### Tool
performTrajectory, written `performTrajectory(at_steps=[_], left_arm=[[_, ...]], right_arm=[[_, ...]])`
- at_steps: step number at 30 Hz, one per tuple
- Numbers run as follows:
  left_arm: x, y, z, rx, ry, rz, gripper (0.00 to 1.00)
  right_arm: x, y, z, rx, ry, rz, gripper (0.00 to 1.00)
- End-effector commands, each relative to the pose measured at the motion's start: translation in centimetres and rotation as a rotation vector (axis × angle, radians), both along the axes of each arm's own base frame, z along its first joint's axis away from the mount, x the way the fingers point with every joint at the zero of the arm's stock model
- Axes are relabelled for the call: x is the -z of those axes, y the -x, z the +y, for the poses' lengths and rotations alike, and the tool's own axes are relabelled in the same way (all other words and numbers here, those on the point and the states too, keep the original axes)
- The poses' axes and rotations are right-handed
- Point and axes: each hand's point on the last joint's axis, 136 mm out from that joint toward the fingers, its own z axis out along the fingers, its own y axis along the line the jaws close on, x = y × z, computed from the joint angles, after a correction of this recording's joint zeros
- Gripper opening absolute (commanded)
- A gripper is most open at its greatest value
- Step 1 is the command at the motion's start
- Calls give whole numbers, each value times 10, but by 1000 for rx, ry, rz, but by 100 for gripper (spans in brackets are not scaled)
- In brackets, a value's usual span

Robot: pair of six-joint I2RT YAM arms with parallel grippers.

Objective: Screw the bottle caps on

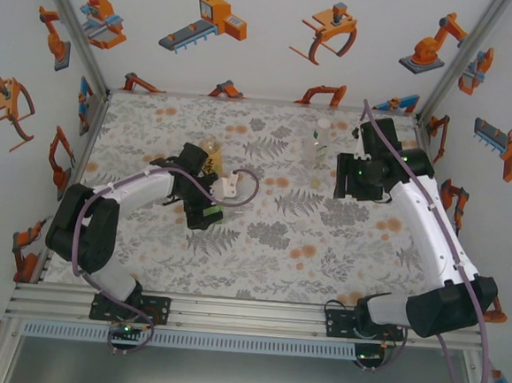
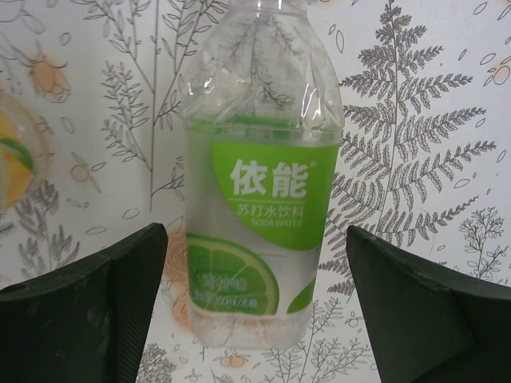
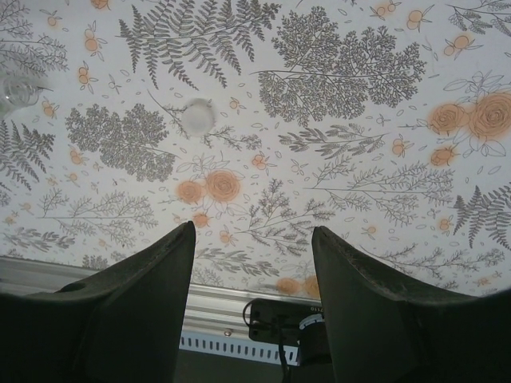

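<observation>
Left gripper (image 2: 254,239) stood open, jaws flanking the green bottle (image 2: 263,183) at 12 o'clock without touching, and needed a square, gentle squeeze on the label; right gripper (image 3: 254,239) hung open and empty, cap (image 3: 198,116) at 11 o'clock on the desk (image 3: 359,199).

White walls (image 1: 249,58) printed with orange robot-arm pictures; tabletop (image 1: 261,245) in fern-and-flower cloth; aluminium rail (image 1: 247,311) at near edge.

A bottle (image 2: 259,199) sits on the table (image 2: 423,104) between the left fingers (image 2: 96,311).
</observation>
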Motion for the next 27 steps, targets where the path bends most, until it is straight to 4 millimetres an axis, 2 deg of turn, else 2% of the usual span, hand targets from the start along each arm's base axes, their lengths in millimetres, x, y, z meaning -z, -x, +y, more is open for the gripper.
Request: performTrajectory(at_steps=[1, 11, 22, 27], left_arm=[[-1, 3, -5, 41, 28, 19, 82], [12, 7, -3, 54, 2, 53, 77], [12, 11, -5, 68, 5, 94, 50], [4, 11, -7, 56, 25, 84, 43]], right_arm=[[-4, 2, 1, 10, -25, -18, 56], [-4, 1, 3, 1, -32, -19, 56], [-7, 6, 1, -7, -24, -21, 56], [-17, 7, 1, -5, -39, -49, 56]])
